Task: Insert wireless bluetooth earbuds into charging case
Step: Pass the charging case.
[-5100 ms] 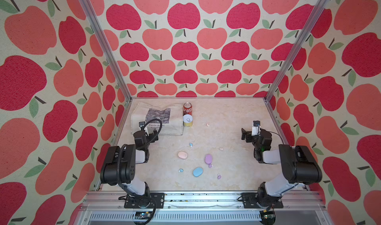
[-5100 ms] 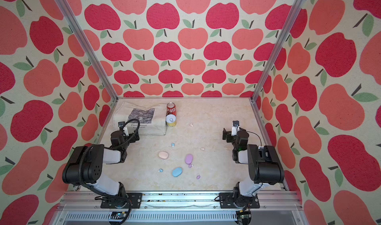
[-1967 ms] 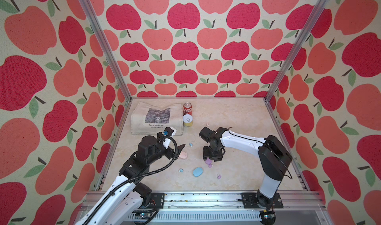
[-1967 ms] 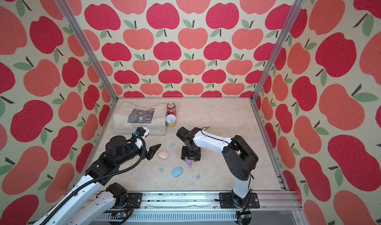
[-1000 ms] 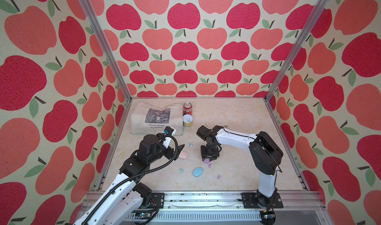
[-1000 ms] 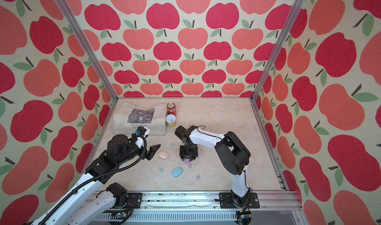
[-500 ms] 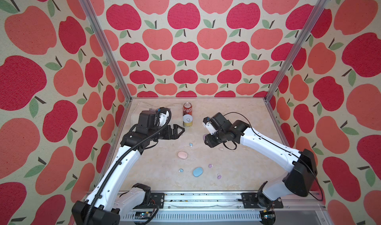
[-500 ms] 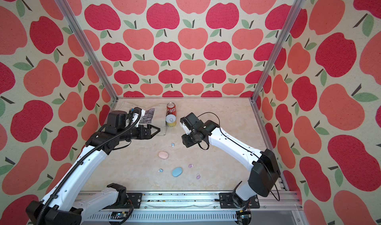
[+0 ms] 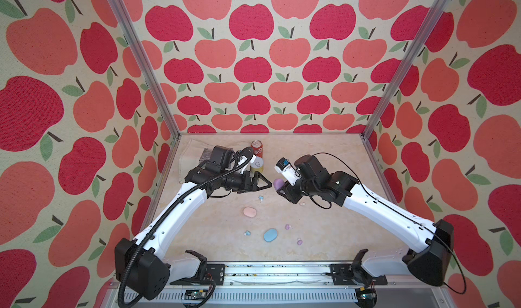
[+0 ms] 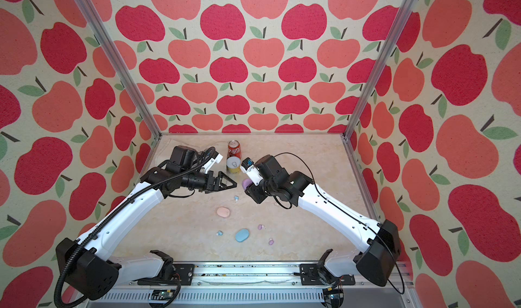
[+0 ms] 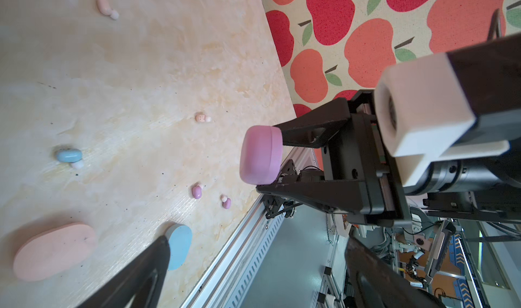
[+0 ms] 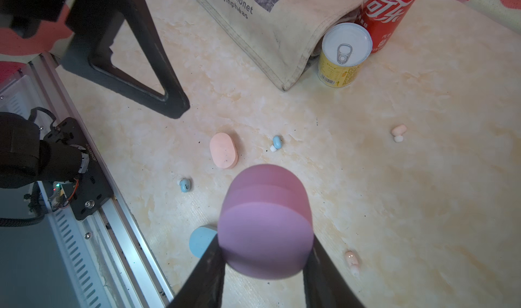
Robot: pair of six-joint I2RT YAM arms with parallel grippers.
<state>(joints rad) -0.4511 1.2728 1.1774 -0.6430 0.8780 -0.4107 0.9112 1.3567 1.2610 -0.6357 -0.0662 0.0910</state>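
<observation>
Purple case (image 9: 277, 183) sits pinched in your right tool (image 11: 275, 162), held clear of the tabletop (image 9: 324, 236) and facing the left tool (image 9: 263, 183) (spread wide, empty), likely so it can work the lid. The earbuds (image 9: 287, 226) lie loose below, none seated yet.

left arm (image 9: 180, 208): aloft, reaching forward and inward
left pincer (image 9: 264, 183): jaws wide apart, empty, pointing inward
right arm (image 9: 380, 208): aloft, reaching forward and inward
right pincer (image 10: 248, 187): clamped on purple case (image 10: 246, 182), held in air
</observation>
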